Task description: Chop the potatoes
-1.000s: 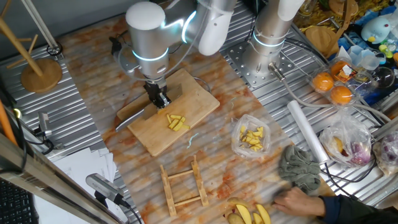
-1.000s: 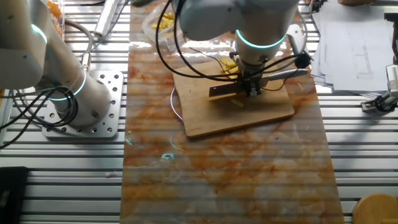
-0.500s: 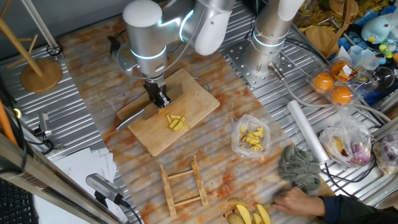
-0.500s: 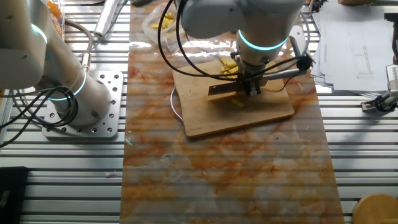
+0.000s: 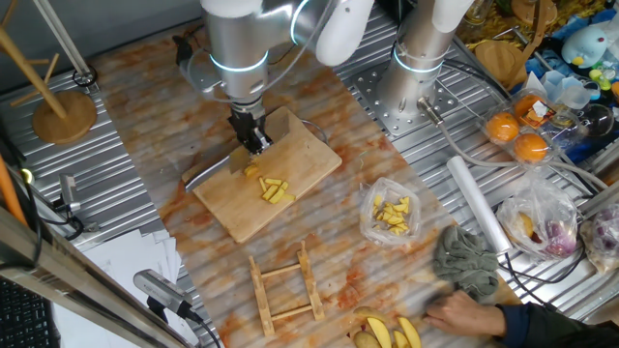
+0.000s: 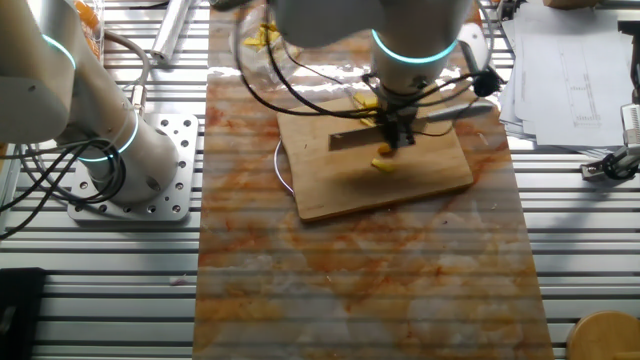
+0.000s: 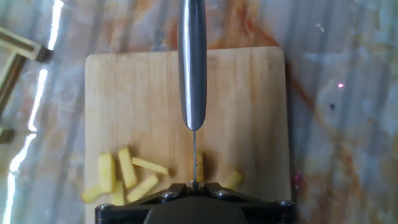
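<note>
Marbled orange surface (image 5: 145, 116) holds a wooden cutting board (image 5: 305, 159) mid-frame. On it lie the potato sticks (image 5: 274, 189). Above them, the end effector (image 5: 250, 135) is clamped on a knife (image 6: 350, 141), blade edge down, likely ready to cut.

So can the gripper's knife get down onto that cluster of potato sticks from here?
Probably yes. The gripper, shut on the knife, is beside the potato sticks on the cutting board; nothing covers them.

The arm reaches straight down, wrist vertical, its tool (image 5: 253, 141) clamped shut on a knife blade.
</note>
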Motion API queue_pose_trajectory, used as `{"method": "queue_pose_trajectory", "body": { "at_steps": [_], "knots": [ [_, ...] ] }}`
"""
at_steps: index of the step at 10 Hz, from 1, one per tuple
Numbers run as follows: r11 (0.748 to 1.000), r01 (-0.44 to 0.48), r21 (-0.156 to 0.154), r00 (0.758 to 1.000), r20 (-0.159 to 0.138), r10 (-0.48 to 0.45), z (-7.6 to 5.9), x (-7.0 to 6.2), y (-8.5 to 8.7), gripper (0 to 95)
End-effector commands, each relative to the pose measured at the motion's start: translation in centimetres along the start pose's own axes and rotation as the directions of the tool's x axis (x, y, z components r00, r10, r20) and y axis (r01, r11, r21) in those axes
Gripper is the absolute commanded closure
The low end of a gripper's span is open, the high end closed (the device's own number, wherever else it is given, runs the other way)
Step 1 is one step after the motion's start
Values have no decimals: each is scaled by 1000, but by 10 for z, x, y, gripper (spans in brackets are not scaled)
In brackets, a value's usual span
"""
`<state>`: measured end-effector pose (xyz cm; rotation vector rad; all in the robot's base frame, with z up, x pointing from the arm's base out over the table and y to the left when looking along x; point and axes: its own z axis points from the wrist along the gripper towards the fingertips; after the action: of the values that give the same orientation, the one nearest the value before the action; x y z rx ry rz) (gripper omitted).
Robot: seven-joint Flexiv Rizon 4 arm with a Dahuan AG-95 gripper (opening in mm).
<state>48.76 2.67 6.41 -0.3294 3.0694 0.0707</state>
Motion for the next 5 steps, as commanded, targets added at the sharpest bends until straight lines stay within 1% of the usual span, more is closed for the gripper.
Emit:
{"method": "queue_pose_trajectory", "body": {
  "at_steps": [1,2,4,5],
  "knots": [
    [1000,2,3,1000,-4,-2,5,-1,-1,950],
    [1000,-2,3,1000,-4,2,7,-2,0,950],
    [1000,-3,5,1000,-1,3,8,-3,1,950],
    [1000,-3,1,1000,1,3,6,-3,2,950]
  ]
}}
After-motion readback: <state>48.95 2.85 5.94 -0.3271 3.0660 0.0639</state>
